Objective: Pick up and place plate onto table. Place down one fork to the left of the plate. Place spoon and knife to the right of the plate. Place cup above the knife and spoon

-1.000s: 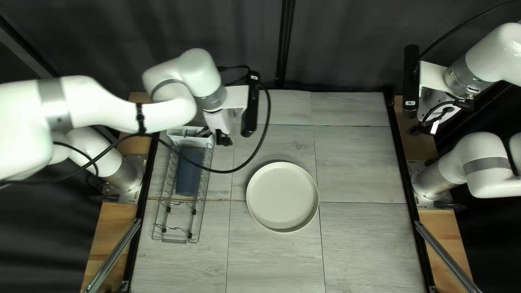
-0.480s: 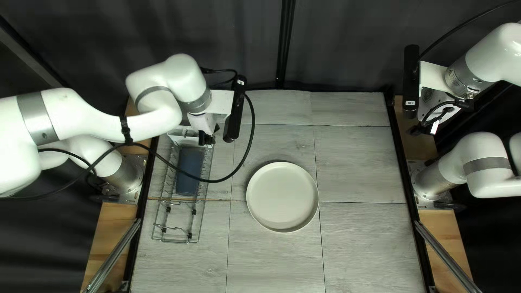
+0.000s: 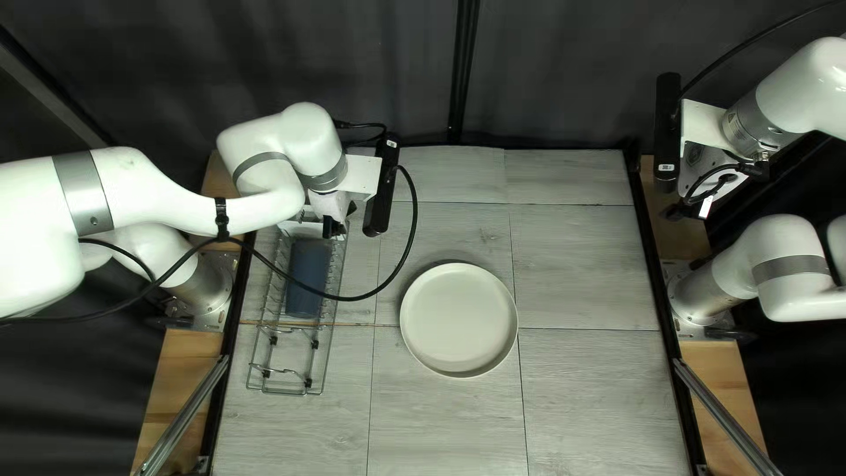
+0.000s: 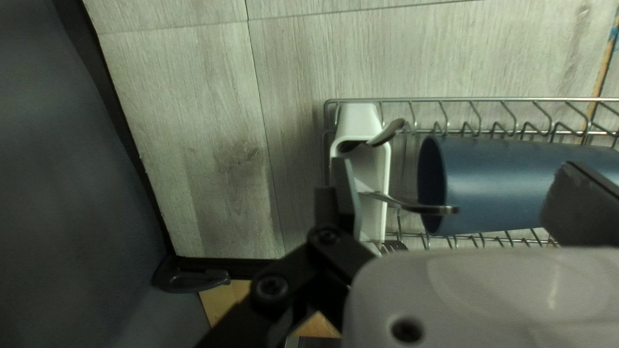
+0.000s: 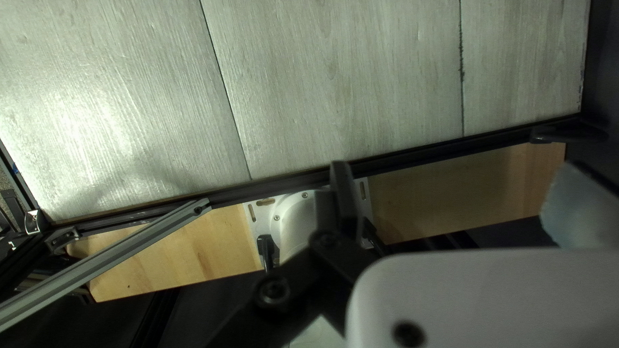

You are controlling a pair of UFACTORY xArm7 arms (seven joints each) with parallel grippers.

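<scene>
A labelled bar [image 3: 381,189] sits beside the left gripper [image 3: 334,229].

The plate [image 3: 458,317] looks smooth and matt, the cup [image 4: 509,180] smooth, the rack [image 4: 490,100] shiny metal, the table [image 4: 200,122] wood-grained.

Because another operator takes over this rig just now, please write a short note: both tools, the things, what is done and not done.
Left tool: open, over the holder end of the wire rack.
Right tool: open and empty, by the table's right edge.
Plate: on the table. Cup: lying in the rack. Cutlery: in the white holder.
Done: plate.
To do: fork left of plate, spoon and knife right, cup above them.
</scene>
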